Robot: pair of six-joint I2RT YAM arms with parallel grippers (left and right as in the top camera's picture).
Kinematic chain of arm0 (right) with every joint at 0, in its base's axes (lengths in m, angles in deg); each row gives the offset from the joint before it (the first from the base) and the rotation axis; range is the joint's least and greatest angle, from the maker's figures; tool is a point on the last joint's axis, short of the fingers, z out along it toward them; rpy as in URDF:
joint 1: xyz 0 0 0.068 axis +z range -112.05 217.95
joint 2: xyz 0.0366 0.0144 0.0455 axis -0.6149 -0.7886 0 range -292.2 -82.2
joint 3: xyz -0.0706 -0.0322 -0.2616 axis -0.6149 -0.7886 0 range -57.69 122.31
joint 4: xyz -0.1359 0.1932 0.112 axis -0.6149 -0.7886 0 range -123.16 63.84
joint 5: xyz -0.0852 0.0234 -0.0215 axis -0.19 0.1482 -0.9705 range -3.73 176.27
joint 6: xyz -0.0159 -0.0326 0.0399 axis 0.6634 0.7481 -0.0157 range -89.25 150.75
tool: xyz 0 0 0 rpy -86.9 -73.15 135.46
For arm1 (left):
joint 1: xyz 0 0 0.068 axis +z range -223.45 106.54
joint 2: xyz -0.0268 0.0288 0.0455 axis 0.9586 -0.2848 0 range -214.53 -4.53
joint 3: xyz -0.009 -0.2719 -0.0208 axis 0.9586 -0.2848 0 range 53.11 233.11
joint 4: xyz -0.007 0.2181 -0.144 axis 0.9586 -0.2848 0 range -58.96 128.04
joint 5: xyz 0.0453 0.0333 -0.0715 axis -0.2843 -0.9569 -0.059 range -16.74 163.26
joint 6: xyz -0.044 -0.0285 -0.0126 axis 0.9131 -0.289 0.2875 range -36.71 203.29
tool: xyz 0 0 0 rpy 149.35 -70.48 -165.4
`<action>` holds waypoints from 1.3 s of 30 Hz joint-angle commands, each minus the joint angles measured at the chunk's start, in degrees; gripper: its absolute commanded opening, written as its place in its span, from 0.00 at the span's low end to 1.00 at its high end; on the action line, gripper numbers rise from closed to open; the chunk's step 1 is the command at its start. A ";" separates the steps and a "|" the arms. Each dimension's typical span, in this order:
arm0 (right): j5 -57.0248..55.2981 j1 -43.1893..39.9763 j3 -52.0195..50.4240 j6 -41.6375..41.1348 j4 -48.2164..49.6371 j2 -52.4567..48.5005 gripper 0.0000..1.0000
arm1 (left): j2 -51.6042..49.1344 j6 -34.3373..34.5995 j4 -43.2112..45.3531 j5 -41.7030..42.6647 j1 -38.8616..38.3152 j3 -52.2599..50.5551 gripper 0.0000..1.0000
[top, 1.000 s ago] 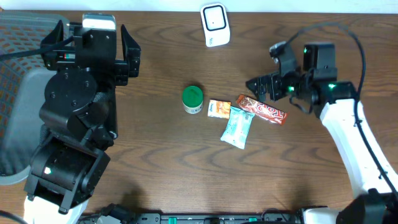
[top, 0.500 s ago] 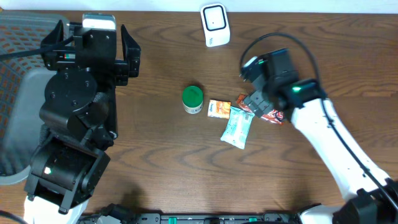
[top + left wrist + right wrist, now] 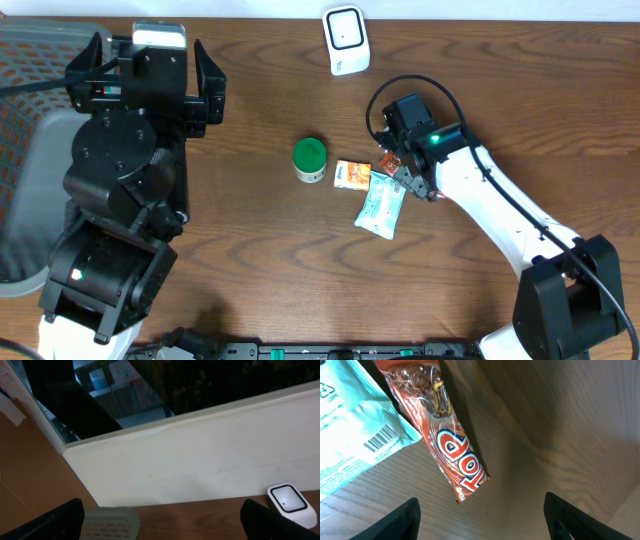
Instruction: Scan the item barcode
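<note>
**Red bar beneath my right jaws: entry at the pick**

**Item.** Red wrapped bar (image 3: pixel 452 455), white lettering, lay flat on the brown bench (image 3: pixel 250 270). One end met the edge of a teal packet (image 3: pixel 350 425); the other end lay free. The task named no piece. I judged this bar to be the one, since my right jaws hung directly over it.

**Neighbours.** The teal packet showed its barcode (image 3: pixel 382 440) face up. A small orange packet (image 3: pixel 351 173) sat just beside it, with a green-lidded pot (image 3: pixel 309 160) near. The white scanner (image 3: pixel 345 40) stood well apart, at the far edge of the bench.

**Jaws.**
- My right jaws were parted, one finger (image 3: pixel 400 520) at each side of the wrist view. Nothing lay between them and the bar was untouched.
- My left jaws were spread wide and empty, parked at my left and facing the wall.

**Handling note.** I judged the step in hand to be the descent onto the bar.
- Straddle its narrow width toward the free end, so the teal packet is not dragged along.
- Go low, because the wrapper lay thin against the wood.
- Close gently, because such film probably slips and creases.
- No barcode showed on the bar's upper face, so I expected it underneath. A grip near the end would leave that side clear to turn toward the scanner.
</note>
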 commanded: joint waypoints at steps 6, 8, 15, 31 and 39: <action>-3.56 1.33 -8.28 -1.05 8.41 -0.11 0.73 | 0.33 -0.70 0.07 -0.35 0.24 0.92 1.00; -4.55 1.95 -9.62 -0.98 10.62 -0.11 0.73 | 0.33 -0.70 0.07 -0.35 0.24 0.92 1.00; -8.81 2.73 -13.38 0.37 16.15 -1.97 0.59 | 0.33 -0.70 0.07 -0.35 0.24 0.92 1.00; -10.10 5.42 -13.81 1.49 19.26 -15.85 0.43 | 0.33 -0.72 0.07 -0.33 0.24 0.92 1.00; -12.28 5.64 -13.81 0.13 19.82 -18.10 0.15 | 0.33 -0.70 0.07 -0.33 0.24 0.92 1.00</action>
